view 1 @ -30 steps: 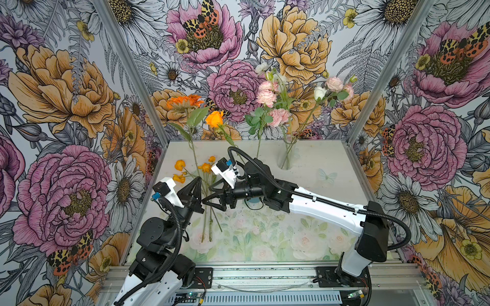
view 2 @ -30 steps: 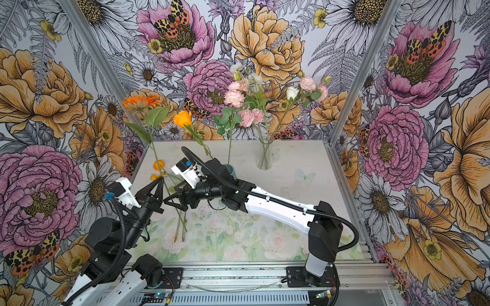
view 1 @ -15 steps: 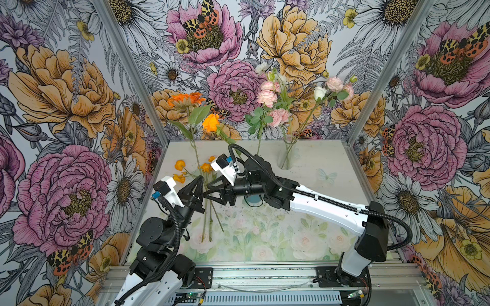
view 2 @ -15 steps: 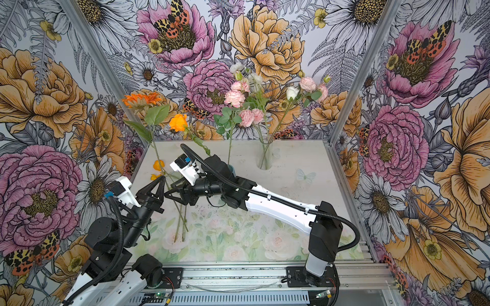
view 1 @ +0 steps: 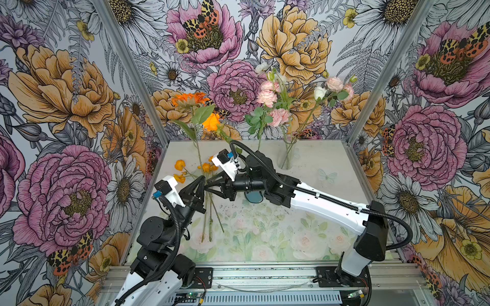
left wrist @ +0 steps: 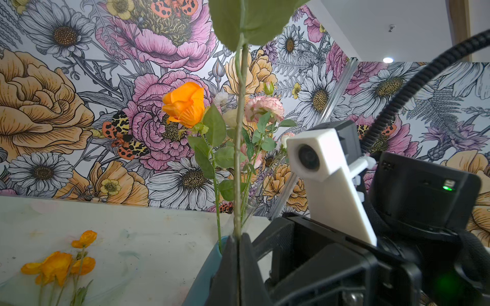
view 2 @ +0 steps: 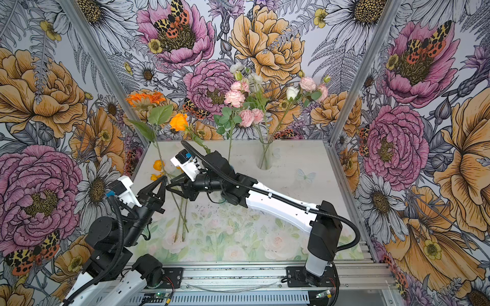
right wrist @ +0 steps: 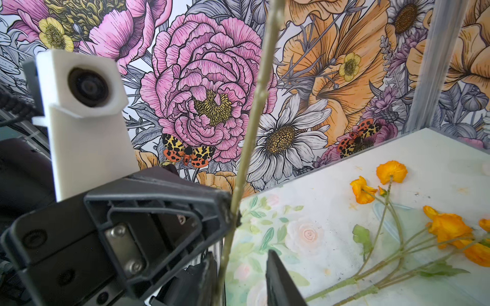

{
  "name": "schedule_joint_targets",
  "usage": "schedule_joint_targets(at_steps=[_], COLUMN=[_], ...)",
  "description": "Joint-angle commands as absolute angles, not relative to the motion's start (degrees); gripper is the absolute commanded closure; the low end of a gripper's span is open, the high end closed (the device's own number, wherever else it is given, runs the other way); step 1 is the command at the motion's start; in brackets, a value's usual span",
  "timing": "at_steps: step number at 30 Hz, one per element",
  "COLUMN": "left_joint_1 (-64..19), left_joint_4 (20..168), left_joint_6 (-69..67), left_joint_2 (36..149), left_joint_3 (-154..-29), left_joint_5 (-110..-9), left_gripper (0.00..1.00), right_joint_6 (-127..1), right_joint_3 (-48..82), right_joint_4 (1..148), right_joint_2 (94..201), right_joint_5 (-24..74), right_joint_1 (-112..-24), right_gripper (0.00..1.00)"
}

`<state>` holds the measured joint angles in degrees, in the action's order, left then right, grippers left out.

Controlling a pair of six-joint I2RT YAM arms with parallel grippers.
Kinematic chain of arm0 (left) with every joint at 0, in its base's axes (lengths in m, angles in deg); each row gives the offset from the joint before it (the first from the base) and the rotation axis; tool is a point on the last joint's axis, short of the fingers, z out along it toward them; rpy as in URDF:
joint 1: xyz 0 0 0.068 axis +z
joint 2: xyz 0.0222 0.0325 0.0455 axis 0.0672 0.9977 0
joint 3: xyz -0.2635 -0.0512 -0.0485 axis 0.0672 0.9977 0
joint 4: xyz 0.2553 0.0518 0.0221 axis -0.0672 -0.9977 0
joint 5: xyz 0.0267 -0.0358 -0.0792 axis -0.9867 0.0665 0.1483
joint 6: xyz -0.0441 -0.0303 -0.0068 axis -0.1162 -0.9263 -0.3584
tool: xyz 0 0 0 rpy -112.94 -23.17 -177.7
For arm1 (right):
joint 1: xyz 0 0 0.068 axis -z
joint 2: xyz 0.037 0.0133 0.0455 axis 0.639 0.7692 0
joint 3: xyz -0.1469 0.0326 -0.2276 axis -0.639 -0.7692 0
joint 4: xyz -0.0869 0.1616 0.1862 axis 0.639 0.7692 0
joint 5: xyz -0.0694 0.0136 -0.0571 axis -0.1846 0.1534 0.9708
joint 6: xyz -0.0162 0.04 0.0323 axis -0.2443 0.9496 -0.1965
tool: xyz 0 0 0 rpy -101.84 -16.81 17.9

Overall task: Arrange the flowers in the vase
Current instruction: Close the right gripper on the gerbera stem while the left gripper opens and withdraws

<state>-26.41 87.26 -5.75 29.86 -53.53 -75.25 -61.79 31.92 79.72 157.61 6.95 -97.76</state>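
Note:
My left gripper is shut on the bare stem of a tall flower with an orange bloom, held upright over the table's left side. My right gripper reaches across just beside it. Its jaws straddle the same stem below the left grip: one finger touches it, the other stands apart. Loose orange flowers lie on the table behind. A clear glass vase at the back holds pink and white blooms.
A blue vase, mostly hidden under my right arm, holds an orange rose and a leafy stem. Patterned walls close in the table on three sides. The right arm stretches across the middle.
The right gripper's jaws have narrowed around the stem. The left gripper has lifted the flower slightly up and toward the right gripper.

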Motion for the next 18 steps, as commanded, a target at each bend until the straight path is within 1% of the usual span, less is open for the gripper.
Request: schedule_joint_targets(at_steps=[1,4,6,9,11,12,13,15,17,18], left_joint_1=[-26.73,-26.73,-26.73,-26.6,-26.64,-26.64,-26.65,-26.64,-26.48,-26.44], left_joint_4=[88.4,88.26,88.16,87.54,86.59,85.84,85.1,83.39,81.63,81.07], left_joint_6=[-6.8,-6.71,-6.63,-6.04,-5.21,-4.69,-4.07,-3.17,-2.19,-1.66], left_joint_2=[29.76,29.58,29.49,29.27,28.93,28.6,28.23,27.58,27.38,27.68], left_joint_3=[-53.34,-53.22,-53.33,-53.67,-54.27,-54.69,-55.03,-55.51,-55.79,-55.79], left_joint_5=[-73.74,-74.09,-74.07,-74.52,-74.94,-74.99,-75.08,-74.94,-73.12,-70.79], left_gripper=[1.0,1.0,1.0,1.0,0.71,0.63,0.52,0.25,0.08,0.02], right_joint_6=[-62.64,-62.74,-63.24,-64.79,-66.67,-68.09,-69.64,-73.11,-76.46,-77.9], right_joint_3=[34.62,35.13,34.98,34.72,34.42,34.01,33.38,31.63,30.29,29.81], right_joint_4=[79.64,80.06,80.3,81.4,82.2,82.65,82.87,82.79,82.78,82.71], right_joint_2=[158.91,159.19,159.05,158.52,157.74,157.02,156.14,153.94,151.81,150.68], right_joint_5=[7.46,7.1,7.36,8.51,9.9,11.33,13.32,17.46,22.28,24.56], right_joint_1=[-97.38,-97.32,-97.36,-97.27,-97.12,-97.11,-97.12,-97.07,-97.01,-96.85], right_gripper=[0.75,0.92,0.99,1.0,1.0,1.0,1.0,1.0,1.0,1.0])
